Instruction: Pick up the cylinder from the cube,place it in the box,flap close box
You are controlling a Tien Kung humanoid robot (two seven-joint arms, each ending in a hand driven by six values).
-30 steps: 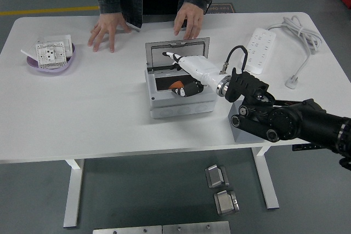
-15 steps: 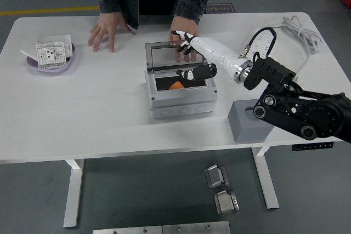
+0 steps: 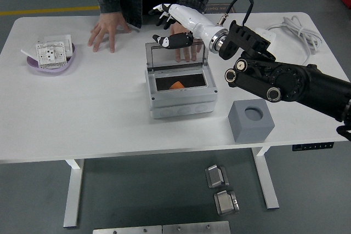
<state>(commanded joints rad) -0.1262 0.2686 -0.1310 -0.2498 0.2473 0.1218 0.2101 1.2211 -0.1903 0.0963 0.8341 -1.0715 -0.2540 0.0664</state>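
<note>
head view: a white surface is seen from above, its near edge running across the lower part of the picture. a grey box stands near the middle of it, its clear lid raised upright at the far side. inside the dark well of the box an orange cylinder is seen lying low, only partly shown. the right hand is held above and beyond the raised lid, well clear of the cylinder and not touching it; its white and black fingers are spread and loosely bent, and nothing is gripped by them. the thumb side is pointed down toward the top edge of the lid, but whether the lid is touched cannot be told. the black right arm is brought in from the right edge. a grey cube with a round hole in its top is set on the surface to the right of the box, near the front edge, apart from it. a person's hands are laid flat on the far side of the surface, one partly hidden behind the lid. a purple bowl holding a white switch plate is placed at the far left. a white power strip with its cable is partly covered by the arm at the far right.
</note>
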